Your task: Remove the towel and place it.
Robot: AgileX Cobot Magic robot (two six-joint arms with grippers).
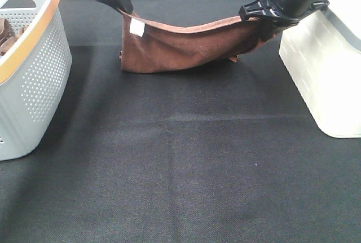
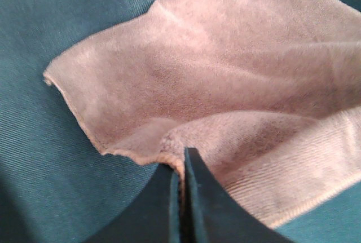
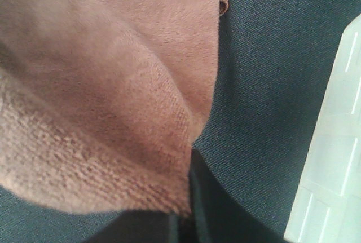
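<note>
The towel (image 1: 180, 48) is a rust-brown cloth with a small white tag (image 1: 137, 27) near its upper left corner. It hangs stretched between my two grippers at the back of the black table, its lower edge resting on the cloth surface. My left gripper (image 1: 125, 5) is shut on its left corner; in the left wrist view the fingers (image 2: 181, 192) pinch the towel (image 2: 225, 85). My right gripper (image 1: 265, 24) is shut on its right corner; in the right wrist view the towel (image 3: 101, 85) drapes over the fingers (image 3: 194, 198).
A grey perforated basket (image 1: 34, 74) with an orange rim stands at the left and holds another bunched brown cloth (image 1: 5, 34). A white bin (image 1: 327, 68) stands at the right, close to my right arm; it also shows in the right wrist view (image 3: 333, 158). The black table covering (image 1: 180, 164) fills the front.
</note>
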